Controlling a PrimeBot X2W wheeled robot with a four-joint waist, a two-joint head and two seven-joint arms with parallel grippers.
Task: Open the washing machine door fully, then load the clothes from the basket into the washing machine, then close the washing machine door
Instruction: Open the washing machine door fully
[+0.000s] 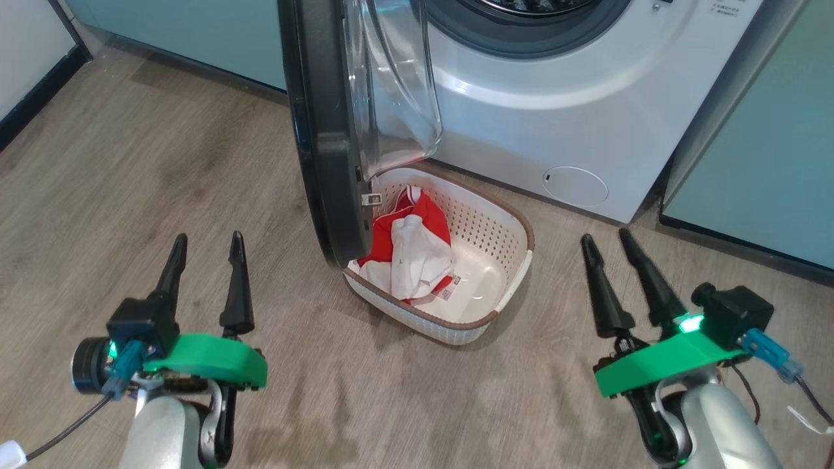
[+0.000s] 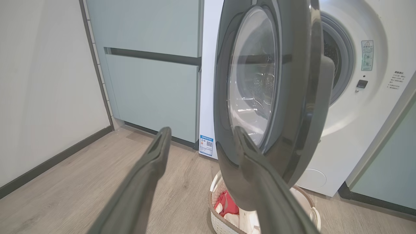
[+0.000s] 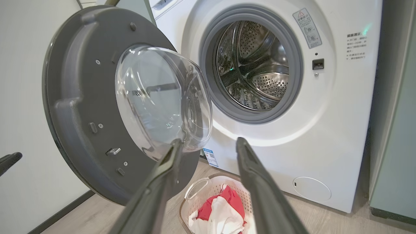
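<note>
left gripper (image 1: 207, 236) spread wide, right gripper (image 1: 606, 234) parted, both holding nothing. ahead, between the two, sat the basket (image 1: 516, 270) with the clothes (image 1: 417, 251) heaped toward the left gripper's side. above it hung the open door (image 1: 326, 130), possibly touching the rim; beyond stood the washer (image 1: 554, 124).

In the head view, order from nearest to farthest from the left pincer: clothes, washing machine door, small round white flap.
1. washing machine door, just right of the left pincer.
2. clothes, inside the basket.
3. small round white flap, far right.
</note>
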